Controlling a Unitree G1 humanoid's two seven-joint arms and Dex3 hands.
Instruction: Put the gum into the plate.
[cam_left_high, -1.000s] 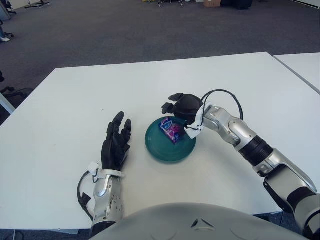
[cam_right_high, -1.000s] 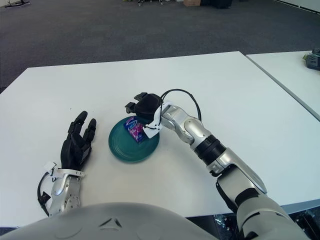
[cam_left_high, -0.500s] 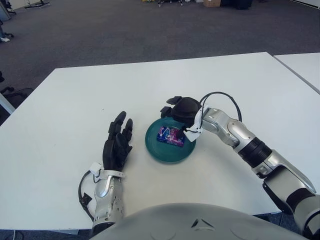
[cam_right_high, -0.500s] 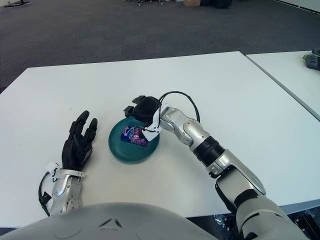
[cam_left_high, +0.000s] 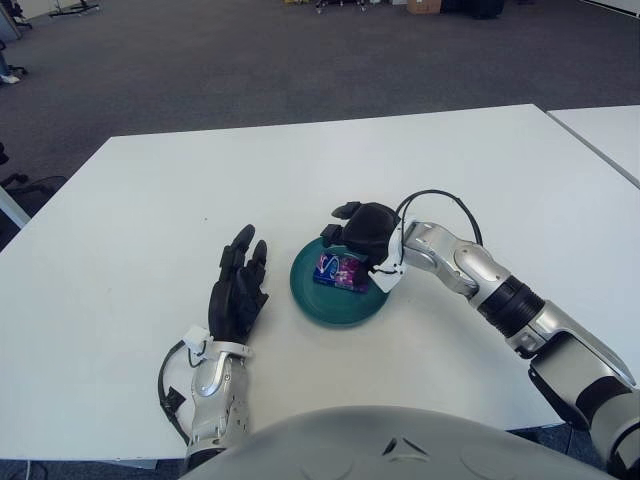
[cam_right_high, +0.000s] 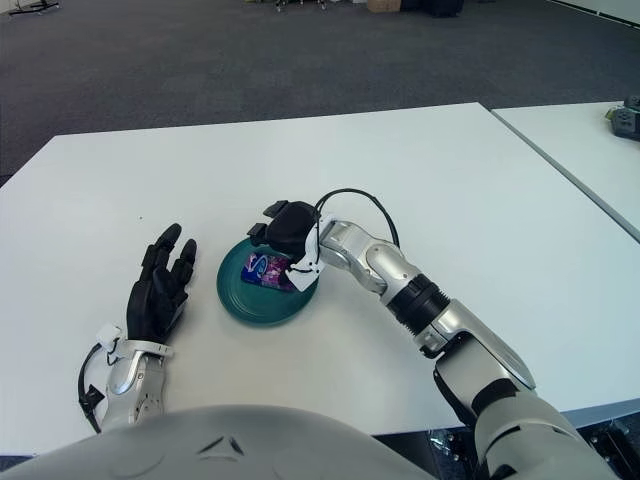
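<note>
Gum (cam_left_high: 338, 271) lies flat in the plate (cam_left_high: 330, 303); right hand (cam_left_high: 366, 229) at its two o'clock, grip unclear. Left hand (cam_left_high: 238, 290) splayed at nine. Light, stiff pack: pinch the long edges.

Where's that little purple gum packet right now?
The gum lies flat inside the green plate near the table's middle, just below the right hand.

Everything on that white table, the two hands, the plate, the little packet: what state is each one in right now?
Gum packet: lying flat in the plate.
Plate: upright on the table, holding the gum.
Right hand: over the plate's far rim, by the gum; grip unclear.
Left hand: idle left of the plate, fingers spread, holding nothing.
Table: bearing the plate.
</note>
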